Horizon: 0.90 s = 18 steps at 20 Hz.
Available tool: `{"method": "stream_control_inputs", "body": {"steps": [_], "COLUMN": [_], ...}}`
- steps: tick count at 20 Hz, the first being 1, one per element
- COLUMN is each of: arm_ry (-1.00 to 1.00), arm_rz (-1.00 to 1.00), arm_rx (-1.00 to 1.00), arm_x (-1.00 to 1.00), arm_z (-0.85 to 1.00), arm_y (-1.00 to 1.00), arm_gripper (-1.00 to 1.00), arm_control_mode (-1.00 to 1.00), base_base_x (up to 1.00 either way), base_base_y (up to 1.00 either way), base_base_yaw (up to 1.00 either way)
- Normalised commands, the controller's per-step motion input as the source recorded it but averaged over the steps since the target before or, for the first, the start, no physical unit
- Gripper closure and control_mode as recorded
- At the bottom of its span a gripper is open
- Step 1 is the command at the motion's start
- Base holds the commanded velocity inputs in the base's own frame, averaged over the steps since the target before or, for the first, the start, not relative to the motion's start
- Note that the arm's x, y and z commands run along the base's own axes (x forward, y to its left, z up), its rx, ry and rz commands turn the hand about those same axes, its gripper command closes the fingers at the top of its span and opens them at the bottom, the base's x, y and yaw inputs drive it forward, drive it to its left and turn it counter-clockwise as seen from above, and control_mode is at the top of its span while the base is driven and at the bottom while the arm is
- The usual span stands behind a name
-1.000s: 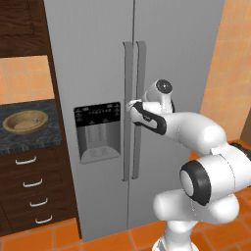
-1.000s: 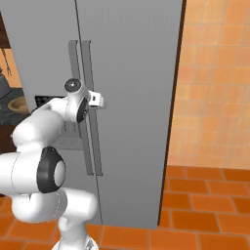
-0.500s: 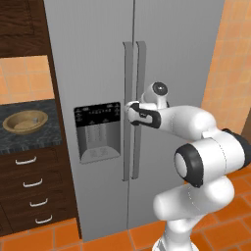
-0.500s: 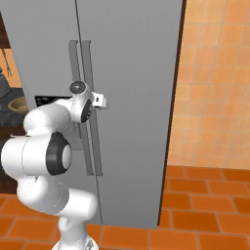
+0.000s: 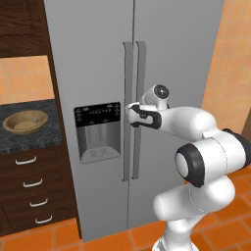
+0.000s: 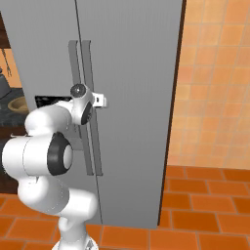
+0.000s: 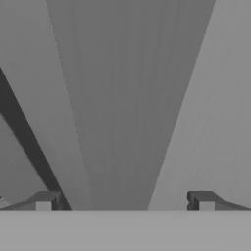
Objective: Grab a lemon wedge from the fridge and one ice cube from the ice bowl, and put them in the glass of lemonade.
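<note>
The tall grey fridge (image 5: 93, 59) stands shut in front of me, with two long vertical handles (image 5: 141, 63) at its middle seam. My gripper (image 5: 131, 113) is pressed up to those handles at mid height, and it also reaches the door in the right base view (image 6: 100, 101). Through the hand camera the gripper (image 7: 125, 201) is open, a grey handle bar (image 7: 127, 98) running between the two fingertips (image 7: 46, 200). The tan ice bowl (image 5: 25, 121) sits on the dark counter left of the fridge. The lemon wedge and the glass of lemonade are out of view.
A black-panelled dispenser recess (image 5: 97, 131) is set in the left door. Dark wood drawers (image 5: 29, 184) stand under the counter, and a dark cabinet (image 5: 22, 22) hangs above it. An orange tiled wall (image 6: 215, 83) is to the right of the fridge, above an orange tiled floor (image 6: 205, 215).
The arm has folded in closer to the fridge and the gripper has edged slightly down along the handles. The jaws stayed open and the doors stayed shut.
</note>
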Motion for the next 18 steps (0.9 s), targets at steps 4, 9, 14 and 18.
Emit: {"method": "stream_control_inputs", "body": {"steps": [4, 9, 14, 18], "arm_ry": [-0.1, 0.02, 0.0, 0.0], "arm_rz": [0.0, 0.02, 0.0, 0.0], "arm_rx": [0.0, 0.0, 0.0, 0.0], "arm_x": [0.13, 0.1, 0.04, 0.02], "arm_z": [-0.03, 0.0, 0.0, 0.0], "arm_y": [-0.04, -0.07, 0.0, 0.0], "arm_gripper": [-1.0, -1.0, 1.0, 1.0], "arm_control_mode": [-1.0, -1.0, -1.0, -1.0], "base_base_x": [0.0, 0.0, 0.0, 0.0], "base_base_y": [0.0, 0.0, 0.0, 0.0], "base_base_yaw": [0.0, 0.0, 0.0, 0.0]}}
